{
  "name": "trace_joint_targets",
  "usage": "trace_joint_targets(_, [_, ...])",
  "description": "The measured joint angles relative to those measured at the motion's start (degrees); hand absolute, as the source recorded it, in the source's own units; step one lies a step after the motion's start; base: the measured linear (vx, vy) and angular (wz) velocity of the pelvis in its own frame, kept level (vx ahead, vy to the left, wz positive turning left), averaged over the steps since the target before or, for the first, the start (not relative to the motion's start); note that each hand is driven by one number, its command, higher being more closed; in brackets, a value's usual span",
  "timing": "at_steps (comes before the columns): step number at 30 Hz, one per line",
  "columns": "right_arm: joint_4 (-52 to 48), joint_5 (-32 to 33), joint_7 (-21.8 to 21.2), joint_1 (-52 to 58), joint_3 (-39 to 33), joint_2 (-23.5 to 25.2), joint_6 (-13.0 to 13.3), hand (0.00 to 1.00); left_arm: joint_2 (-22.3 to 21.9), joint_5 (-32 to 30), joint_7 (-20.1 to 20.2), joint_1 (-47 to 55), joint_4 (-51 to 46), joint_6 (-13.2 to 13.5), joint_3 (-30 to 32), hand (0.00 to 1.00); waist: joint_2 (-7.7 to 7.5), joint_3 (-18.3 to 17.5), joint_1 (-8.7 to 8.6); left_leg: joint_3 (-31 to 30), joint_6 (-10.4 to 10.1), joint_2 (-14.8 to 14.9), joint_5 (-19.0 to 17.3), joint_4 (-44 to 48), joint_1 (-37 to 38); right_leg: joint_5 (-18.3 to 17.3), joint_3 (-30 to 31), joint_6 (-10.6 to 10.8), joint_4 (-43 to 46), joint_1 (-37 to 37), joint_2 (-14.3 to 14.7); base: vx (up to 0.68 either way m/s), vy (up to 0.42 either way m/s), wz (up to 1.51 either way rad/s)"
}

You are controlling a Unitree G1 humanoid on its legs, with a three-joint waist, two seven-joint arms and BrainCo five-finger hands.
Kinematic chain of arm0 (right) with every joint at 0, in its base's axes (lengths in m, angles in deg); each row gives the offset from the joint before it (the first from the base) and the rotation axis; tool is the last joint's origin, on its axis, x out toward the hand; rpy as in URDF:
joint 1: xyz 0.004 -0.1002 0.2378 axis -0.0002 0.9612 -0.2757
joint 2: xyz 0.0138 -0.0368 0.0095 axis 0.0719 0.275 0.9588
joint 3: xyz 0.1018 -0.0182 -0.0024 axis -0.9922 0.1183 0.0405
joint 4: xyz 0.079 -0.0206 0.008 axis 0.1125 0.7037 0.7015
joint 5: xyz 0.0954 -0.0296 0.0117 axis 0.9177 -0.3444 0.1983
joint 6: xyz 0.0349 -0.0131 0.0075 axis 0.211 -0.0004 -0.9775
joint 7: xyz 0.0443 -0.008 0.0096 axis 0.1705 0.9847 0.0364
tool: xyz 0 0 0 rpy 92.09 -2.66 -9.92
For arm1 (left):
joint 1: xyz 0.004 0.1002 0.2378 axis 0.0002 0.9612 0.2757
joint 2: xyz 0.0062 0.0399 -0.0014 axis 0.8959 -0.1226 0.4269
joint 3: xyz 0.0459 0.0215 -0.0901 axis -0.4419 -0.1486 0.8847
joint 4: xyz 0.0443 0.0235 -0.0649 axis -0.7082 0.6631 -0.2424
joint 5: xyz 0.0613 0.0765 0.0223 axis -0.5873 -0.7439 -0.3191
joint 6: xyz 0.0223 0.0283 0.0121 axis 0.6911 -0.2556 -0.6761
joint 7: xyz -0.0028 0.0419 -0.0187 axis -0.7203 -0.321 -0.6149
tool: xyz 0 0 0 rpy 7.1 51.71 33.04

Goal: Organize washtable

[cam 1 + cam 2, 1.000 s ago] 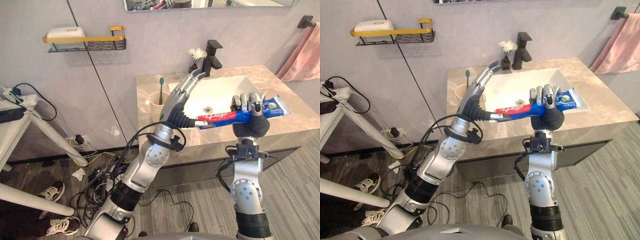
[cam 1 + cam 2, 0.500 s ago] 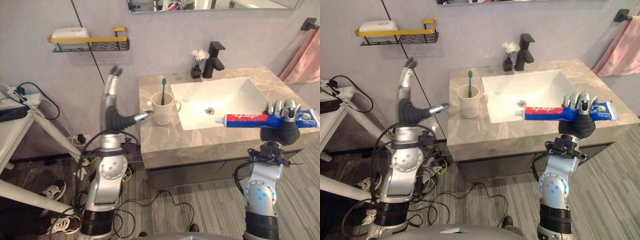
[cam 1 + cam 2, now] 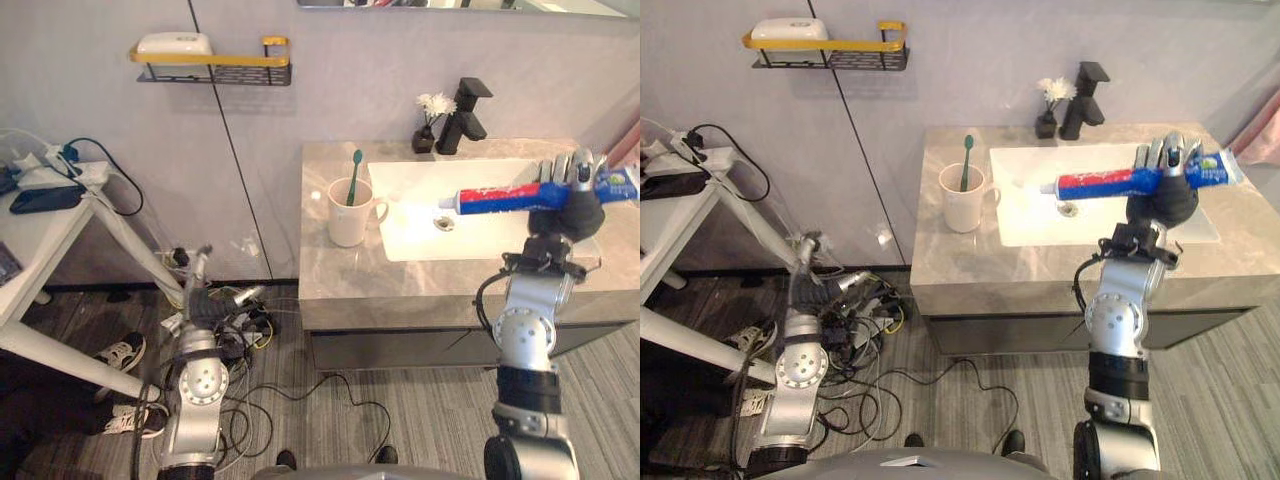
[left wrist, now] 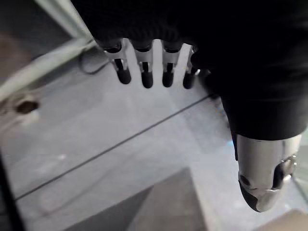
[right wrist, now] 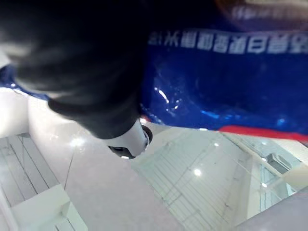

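My right hand (image 3: 578,207) is shut on a blue and red toothpaste tube (image 3: 505,197), held level over the right side of the white sink basin (image 3: 420,226). In the right wrist view the blue tube (image 5: 216,86) lies across the palm with the thumb (image 5: 127,140) crossing over its near side. A cream cup (image 3: 348,214) with a green toothbrush (image 3: 354,173) stands on the marble counter (image 3: 400,278), left of the basin. Well above the floor, left of the counter, my left hand (image 3: 200,297) is open with straight fingers (image 4: 144,72) and holds nothing.
A black faucet (image 3: 468,100) and a small vase of white flowers (image 3: 430,112) stand at the counter's back. A yellow-railed wall shelf (image 3: 215,63) carries a soap box (image 3: 173,43). A white table (image 3: 50,215) stands at left. Cables (image 3: 240,322) and a person's shoe (image 3: 122,352) lie on the floor.
My left arm has swung away from the counter and dropped lower beside it. The right hand keeps the toothpaste and has moved a little further over the basin. The camera view has shifted.
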Motion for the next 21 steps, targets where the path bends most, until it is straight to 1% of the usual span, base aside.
trace_joint_targets(1, [2.0, -0.05, 0.47, -2.11, 0.89, -1.32, -1.07, 1.0, -0.42, 1.55, 0.94, 0.84, 2.39, -0.41, -0.18, 0.0, -0.08, 0.05, 0.16, -0.07, -0.02, 0.06, 0.02, 0.0, -0.02, -0.01, -0.1, 0.0, 0.0, 0.03, -0.01, 0.03, 0.002, 0.09])
trace_joint_targets(2, [2.41, -0.08, 0.53, -2.58, 1.1, -1.51, -1.13, 1.0, -0.56, 1.84, 1.05, 1.05, 2.89, -0.43, -0.18, 0.0, -0.11, 0.06, 0.19, -0.07, -0.05, 0.07, 0.05, 0.0, -0.02, -0.01, -0.1, 0.0, 0.0, 0.03, -0.02, 0.03, 0.004, 0.02])
trace_joint_targets(4, [5.1, -0.63, 0.8, -6.0, 2.85, -3.54, -1.92, 1.0, -1.75, 3.18, 1.75, 1.57, 7.75, -0.96, -0.29, 0.0, -0.14, 0.09, 0.51, -0.09, -0.08, 0.04, 0.06, 0.0, -0.28, -0.02, -0.13, 0.01, 0.0, -0.17, -0.1, 0.0, 0.0, 0.0])
trace_joint_targets(7, [6.02, -2.28, 0.96, -9.26, 5.29, -6.7, -2.72, 1.0, -1.42, 3.76, 2.83, 1.56, 12.95, -1.39, -2.41, 0.0, -0.68, 0.4, 0.97, -0.22, 0.0, 0.05, 0.19, 0.03, -1.51, 0.04, -0.14, -0.01, 0.0, -1.28, -0.1, 0.0, 0.0, 0.01])
trace_joint_targets(10, [10.42, -3.5, 0.96, -15.54, 8.44, -10.1, -4.23, 1.0, -1.4, 4.27, 4.33, 1.33, 20.24, -2.18, -3.51, 0.0, -1.12, 0.66, 1.02, -0.23, 0.01, 0.1, 0.34, 0.04, -1.92, 0.13, -0.08, -0.04, 0.0, -1.73, -0.09, 0.0, 0.0, 0.0])
trace_joint_targets(12, [12.43, -4.86, 0.96, -19.35, 11.0, -13.22, -4.93, 1.0, -1.44, 4.34, 5.06, 1.43, 25.8, -2.57, -4.15, 0.0, -1.4, 0.83, 1.48, -0.22, 0.01, 0.13, 0.34, 0.04, -2.06, 0.13, -0.01, -0.05, 0.01, -1.88, -0.06, 0.0, 0.0, 0.0])
trace_joint_targets(14, [13.12, -5.69, 0.85, -21.64, 12.84, -14.81, -5.57, 1.0, -1.24, 4.33, 5.28, 1.61, 28.44, -3.11, -4.4, 0.0, -1.55, 0.92, 1.59, -0.18, 0.01, 0.13, 0.33, 0.04, -2.25, 0.14, 0.08, -0.04, 0.01, -2.09, -0.05, 0.0, 0.0, 0.0])
trace_joint_targets(16, [15.38, -6.85, 0.65, -24.94, 15.9, -16.65, -6.58, 1.0, -0.93, 4.38, 5.39, 1.6, 30.48, -3.38, -4.38, 0.0, -1.73, 1.03, 1.63, -0.11, 0.01, 0.12, 0.34, 0.05, -2.52, 0.22, 0.23, -0.06, 0.01, -2.44, -0.03, 0.0, 0.0, 0.0])
trace_joint_targets(17, [16.53, -7.45, 0.35, -27.41, 18.31, -18.26, -7.33, 1.0, -0.83, 4.72, 5.4, 1.54, 31.64, -3.56, -4.37, 0.0, -2.07, 1.22, 1.7, -0.1, 0.04, 0.14, 0.36, 0.06, -3.1, 0.38, 0.33, -0.09, 0.01, -3.07, 0.01, 0.0, 0.0, 0.0])
trace_joint_targets(21, [17.24, -9.1, 0.25, -29.78, 20.3, -18.67, -8.08, 1.0, -0.93, 4.9, 5.76, 1.52, 33.45, -3.84, -4.46, 0.0, -2.56, 1.51, 1.98, -0.09, 0.06, 0.12, 0.39, 0.07, -3.42, 0.48, 0.4, -0.1, 0.01, -3.4, 0.0, 0.0, 0.0, 0.0])
